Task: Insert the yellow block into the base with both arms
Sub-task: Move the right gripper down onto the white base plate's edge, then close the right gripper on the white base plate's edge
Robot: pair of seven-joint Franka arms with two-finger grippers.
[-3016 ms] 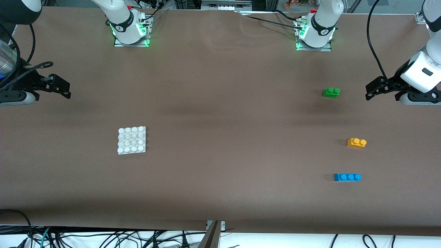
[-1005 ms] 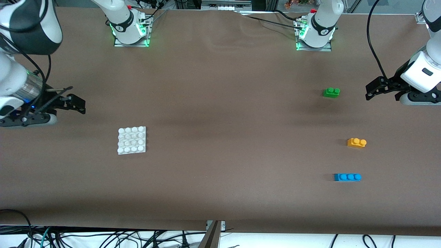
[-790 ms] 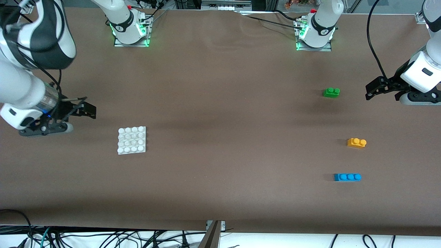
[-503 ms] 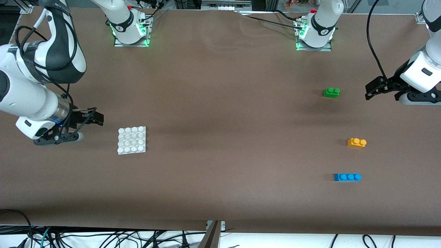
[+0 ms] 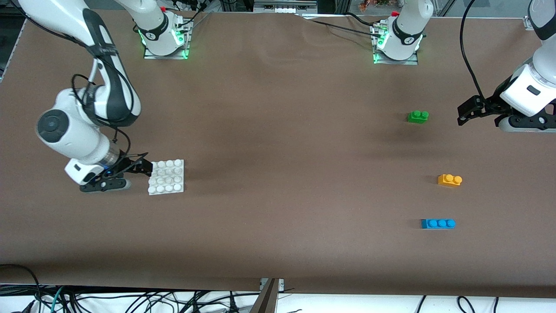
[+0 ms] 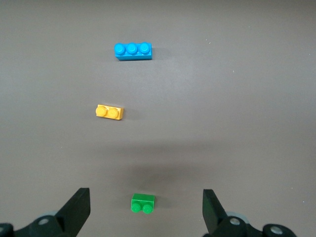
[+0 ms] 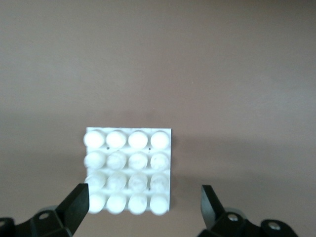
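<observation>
Early stage, nothing grasped yet. Right claw (image 5: 147, 166) at the edge of the base (image 5: 166, 176) that faces the right arm's end of the bench (image 5: 278, 143), fingers spread apart, empty. Seen from the right wrist, base (image 7: 127, 170) lying between the two spread fingers (image 7: 76, 203), though hard to say from either view whether the tips are already touching it or still clear of it. Left claw (image 5: 465, 114) apart too, holding nothing, hovering over bare bench beside the green block (image 5: 418, 116), toward the left arm's end.

Yellow block (image 5: 449, 179) flat on the bench, studs up, well apart from the base, nearer the front camera than the green block and farther from it than the blue block (image 5: 438, 223). From the left wrist: green block (image 6: 142, 203) closest to the claw, yellow block (image 6: 109, 112) next, blue block (image 6: 133, 50) last.

Likely step in hand: bracing the base with the right claw. Best done by closing squarely on two parallel edges, kept low so the plate stays flat and unturned. For the left: pass over the green block, centre on the yellow one, grip its long sides.

No containers present; all studs of the base bare, nothing seated on it.
</observation>
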